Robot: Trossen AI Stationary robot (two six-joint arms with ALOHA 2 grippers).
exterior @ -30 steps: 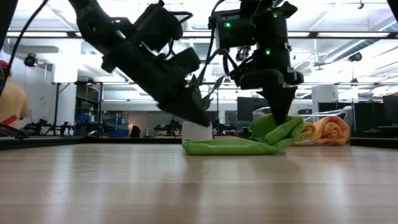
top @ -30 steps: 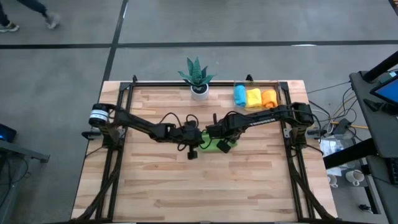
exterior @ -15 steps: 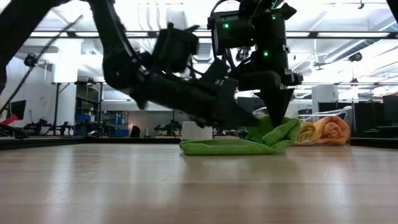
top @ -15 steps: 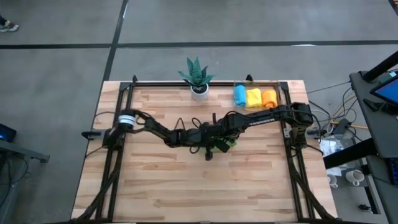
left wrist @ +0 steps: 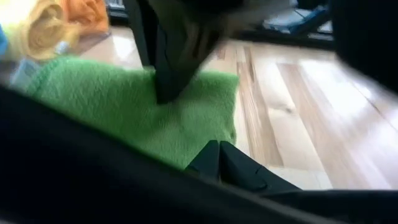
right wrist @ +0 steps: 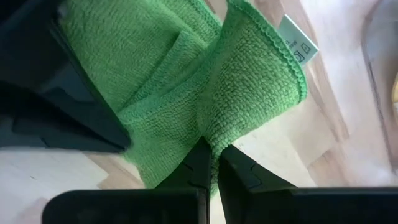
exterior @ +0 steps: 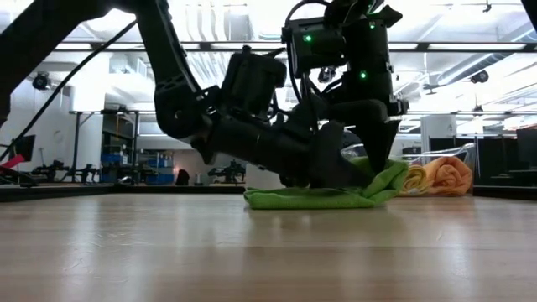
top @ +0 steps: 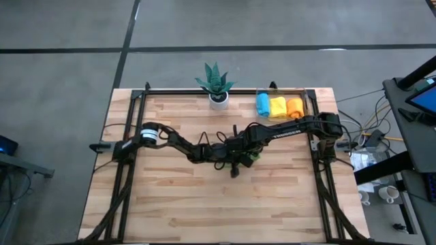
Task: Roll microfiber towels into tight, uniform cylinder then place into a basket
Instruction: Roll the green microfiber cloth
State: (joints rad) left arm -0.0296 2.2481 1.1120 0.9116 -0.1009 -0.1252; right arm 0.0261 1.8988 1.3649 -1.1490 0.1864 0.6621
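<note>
A green microfiber towel [exterior: 306, 199] lies flat at the table's middle, with a fold [exterior: 388, 178] raised at its right end. My right gripper [right wrist: 210, 158] points down over it, shut on that fold. My left gripper [left wrist: 219, 155] reaches in nearly level from the table's left, shut, its tips at the towel beside the right fingers [left wrist: 168, 81]. In the high view both arms cover most of the towel [top: 253, 156]. The basket [top: 306, 102] at the far right holds blue, yellow and orange rolled towels [top: 278, 105]. My left gripper lies with its shut fingers [exterior: 352, 174] on the flat towel's top, next to the raised fold, coming nearly level from the table's left. No cloth shows between its tips. My right gripper pinches the raised fold [right wrist: 217, 134] between its two fingers from above, pointing down. That fold stands lifted in several layers, while the rest of the towel lies on the table.
A green spiky plant in a white pot [top: 216, 83] stands at the far edge, left of the basket. A white label [right wrist: 295, 38] sticks out at the towel's corner. Bare wood [top: 225, 204] stretches toward the near edge.
My left gripper has gone down and toward the table's right, tipping from a steep slant to nearly level, and has arrived on the green towel beside my right gripper. The towel stays where it was.
</note>
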